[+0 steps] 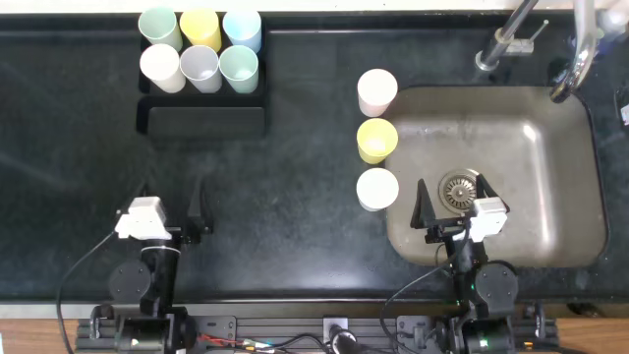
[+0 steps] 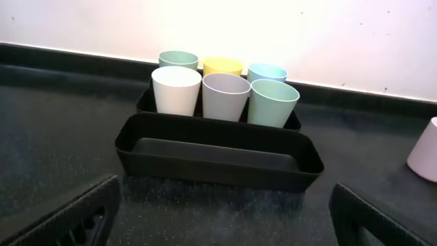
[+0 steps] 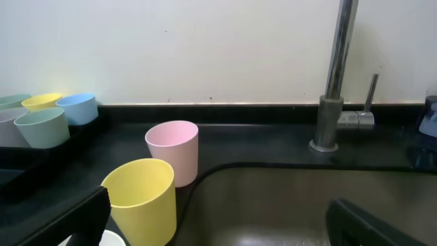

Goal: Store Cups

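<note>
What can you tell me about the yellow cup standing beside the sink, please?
The yellow cup is a plain, matte, plastic-looking tumbler tapering toward its base. It stands upright, mouth up and seemingly empty, on the dark counter at the left rim of the sink, midway in a row between the pink cup and the white cup.

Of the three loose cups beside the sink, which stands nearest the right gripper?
The white cup, at the end of the row; the yellow cup in the middle comes next, and the pink cup is farthest from the right gripper.
</note>
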`<state>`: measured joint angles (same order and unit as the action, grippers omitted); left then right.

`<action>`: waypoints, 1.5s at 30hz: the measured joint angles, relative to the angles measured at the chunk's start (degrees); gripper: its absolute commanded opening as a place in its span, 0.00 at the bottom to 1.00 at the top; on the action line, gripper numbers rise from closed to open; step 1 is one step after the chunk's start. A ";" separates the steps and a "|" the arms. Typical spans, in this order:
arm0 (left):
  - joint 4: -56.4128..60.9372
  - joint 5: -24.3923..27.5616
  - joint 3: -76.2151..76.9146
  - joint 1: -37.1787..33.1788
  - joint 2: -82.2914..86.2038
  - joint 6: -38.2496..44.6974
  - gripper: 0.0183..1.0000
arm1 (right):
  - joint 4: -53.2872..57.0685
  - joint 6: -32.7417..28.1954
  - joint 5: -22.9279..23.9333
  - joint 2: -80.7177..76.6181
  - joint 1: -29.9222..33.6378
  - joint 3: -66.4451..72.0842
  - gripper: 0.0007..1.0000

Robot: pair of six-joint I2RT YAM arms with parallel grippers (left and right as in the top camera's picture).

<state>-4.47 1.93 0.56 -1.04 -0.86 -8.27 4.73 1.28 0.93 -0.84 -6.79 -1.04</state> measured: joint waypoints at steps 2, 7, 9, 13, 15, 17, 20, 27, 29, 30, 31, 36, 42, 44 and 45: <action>0.00 -0.02 0.00 0.00 0.00 0.00 1.00 | 0.00 0.00 -0.02 0.00 -0.02 0.00 1.00; -0.02 -0.02 0.00 0.00 0.00 -0.20 1.00 | -0.02 0.00 -0.02 0.00 -0.02 0.00 1.00; -0.04 -0.02 0.00 0.00 0.00 -0.37 1.00 | 0.02 0.02 -0.02 0.00 -0.02 0.00 1.00; -2.86 -1.81 1.42 0.31 -0.02 -4.11 1.00 | 0.00 0.02 -0.02 0.00 -0.02 0.00 1.00; -4.46 -2.84 3.85 0.87 -0.98 -6.27 1.00 | -0.04 0.00 -0.02 0.00 0.00 0.00 1.00; -5.25 -3.63 8.83 2.01 -4.74 -7.69 1.00 | 0.00 0.00 0.00 0.00 -0.02 0.00 1.00; -8.79 -4.24 20.22 4.92 -13.64 -8.59 1.00 | -0.02 0.02 -0.04 0.00 -0.02 0.00 1.00; -24.61 -4.70 52.39 14.16 -40.68 -9.92 1.00 | 0.00 0.00 0.00 0.00 0.00 0.00 1.00; -28.50 -4.79 61.72 16.90 -49.55 -10.38 1.00 | -0.02 0.02 -0.02 0.00 -0.02 0.00 1.00; -30.12 -4.79 65.55 18.01 -53.18 -10.71 1.00 | 0.00 0.00 -0.02 0.00 -0.02 0.00 1.00; -32.41 -4.98 69.88 19.32 -57.42 -10.93 1.00 | -0.02 0.02 0.00 0.00 -0.02 0.00 1.00; -41.51 -5.66 89.99 26.43 -77.61 -11.56 1.00 | -0.02 0.00 -0.02 0.00 -0.02 0.00 1.00; -49.75 -5.84 110.44 34.36 -99.27 -13.81 1.00 | 0.00 0.00 0.00 0.00 -0.02 0.00 1.00; -53.64 -5.77 117.35 36.33 -106.42 -15.34 1.00 | 0.00 0.02 -0.02 0.00 -0.02 0.00 1.00; -55.43 -5.75 120.28 37.00 -109.50 -15.89 1.00 | 0.00 0.00 -0.02 0.00 0.00 0.00 1.00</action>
<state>-59.90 -3.81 120.84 35.97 -110.37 -24.16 4.73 1.28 0.91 -0.84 -6.79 -1.04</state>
